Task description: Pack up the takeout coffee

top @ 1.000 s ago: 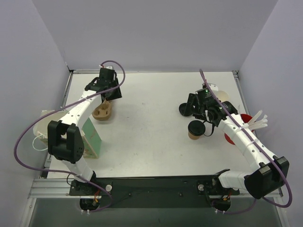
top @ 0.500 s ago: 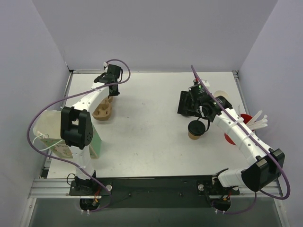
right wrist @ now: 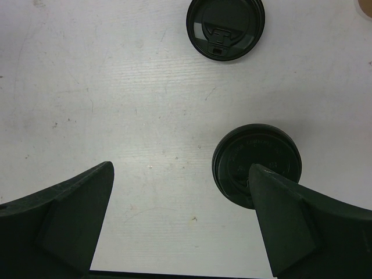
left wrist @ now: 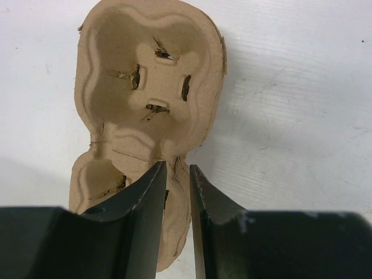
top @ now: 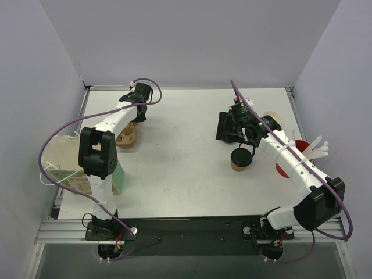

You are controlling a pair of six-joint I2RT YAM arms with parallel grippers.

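Observation:
The takeout coffee (top: 240,160), a brown paper cup with a black lid, stands right of centre; in the right wrist view (right wrist: 257,164) its lid lies under my right finger. My right gripper (top: 228,130) (right wrist: 180,171) is open wide and empty, just behind and left of the cup, above the table. The tan pulp cup carrier (top: 127,138) (left wrist: 148,87) lies at the back left. My left gripper (top: 135,120) (left wrist: 174,174) is shut on the carrier's right rim.
A loose black lid (right wrist: 225,26) lies beyond the cup. A cream disc-like cup (top: 272,119), a red item (top: 289,160) and white cutlery (top: 317,148) sit at the right edge. A paper bag (top: 63,160) with a green panel (top: 115,168) stands at the left edge.
My left arm has swung its elbow in and its gripper has shifted a little back and right at the carrier. My right gripper has moved a little left.

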